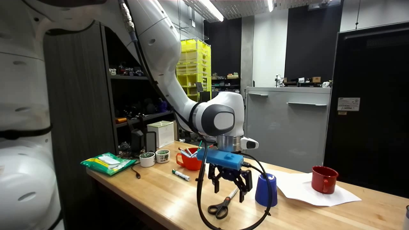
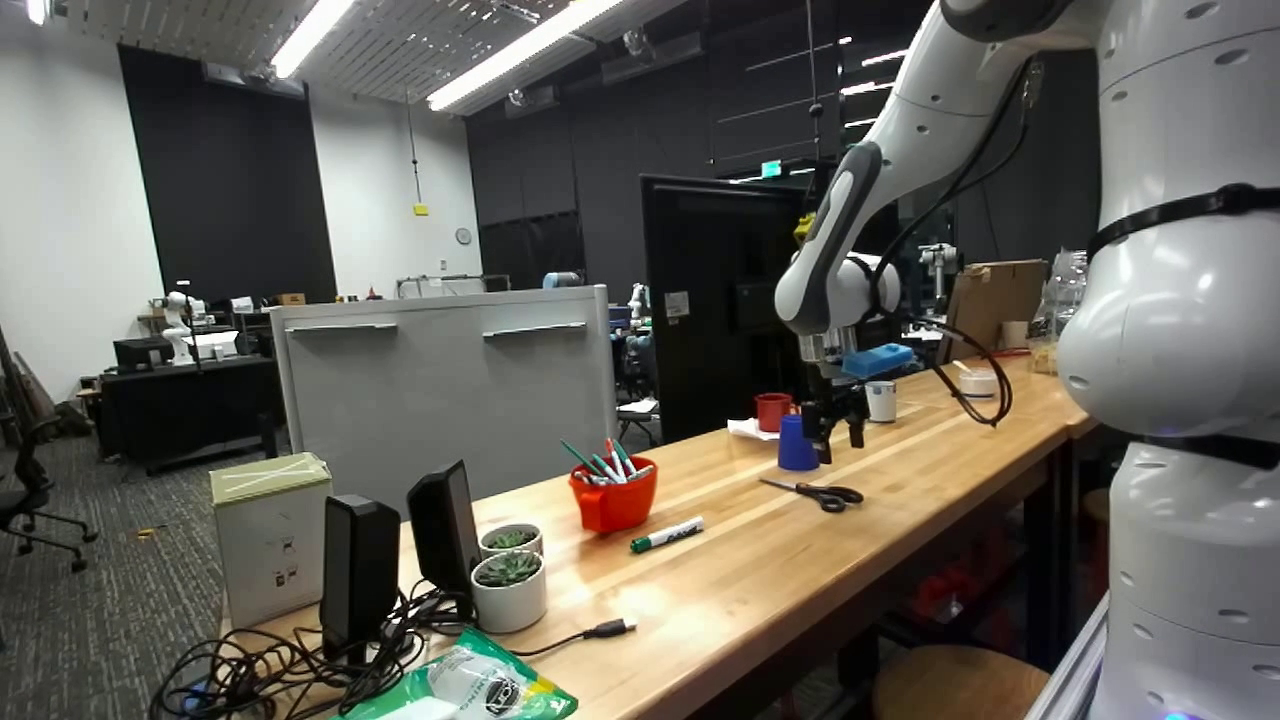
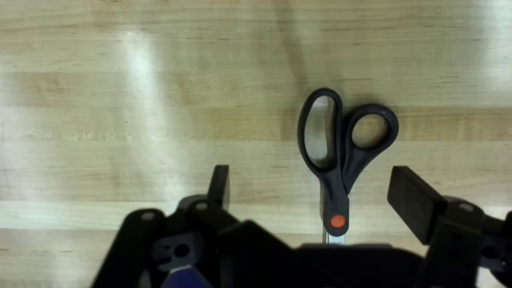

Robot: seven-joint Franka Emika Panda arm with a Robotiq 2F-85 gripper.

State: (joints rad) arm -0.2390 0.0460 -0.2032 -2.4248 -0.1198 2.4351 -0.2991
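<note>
Above black-handled scissors (image 3: 335, 182) on a wooden table (image 3: 220, 100), gripper (image 3: 312, 190) spread wide, empty, touching nothing.

Ceiling tubes (image 2: 524, 53) shine white; the tabletop (image 3: 142, 80) carries glare (soft streaks, wrist view).

The wooden bench (image 1: 166, 193) is noted carrying black-handled scissors (image 3: 335, 180) below the gripper (image 1: 229, 195), a blue cup (image 1: 264, 191) near it and, farther from it, white paper (image 1: 295, 185), a green-capped marker (image 1: 181, 175), an orange-red mug (image 1: 191, 162), two plant pots (image 2: 510, 605), two black speakers (image 2: 360, 565) and a green packet (image 1: 105, 167).
</note>
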